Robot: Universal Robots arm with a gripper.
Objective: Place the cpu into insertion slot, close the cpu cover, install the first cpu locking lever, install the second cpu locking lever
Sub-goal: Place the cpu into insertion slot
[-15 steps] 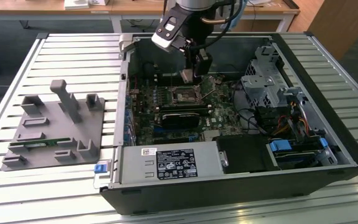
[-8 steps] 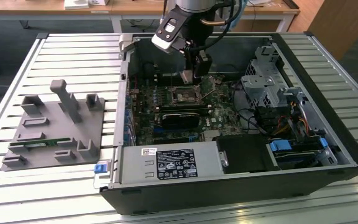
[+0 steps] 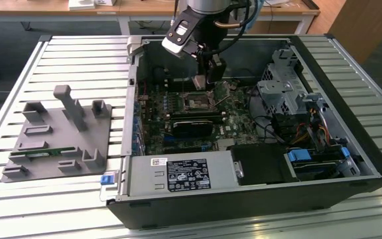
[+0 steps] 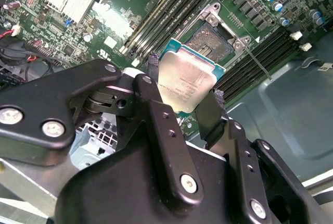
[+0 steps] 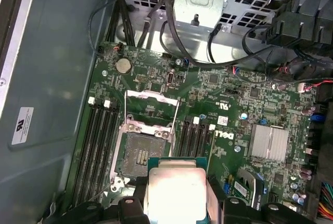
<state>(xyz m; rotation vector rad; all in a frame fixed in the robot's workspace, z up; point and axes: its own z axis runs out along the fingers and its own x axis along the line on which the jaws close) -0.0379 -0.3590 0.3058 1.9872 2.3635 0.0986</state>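
Claw [image 3: 204, 83] clamped on the cpu [image 4: 187, 82] hovers near the insertion slot [image 5: 138, 154], exterior view's upper centre; lowering it level and corner-aligned looks essential.

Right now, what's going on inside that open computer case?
A robot arm's pincer is shut on the cpu, holding it by its edges over the motherboard inside the open computer case. The insertion slot sits empty, close by the chip. The cpu cover is swung open, so the cpu is not yet seated.
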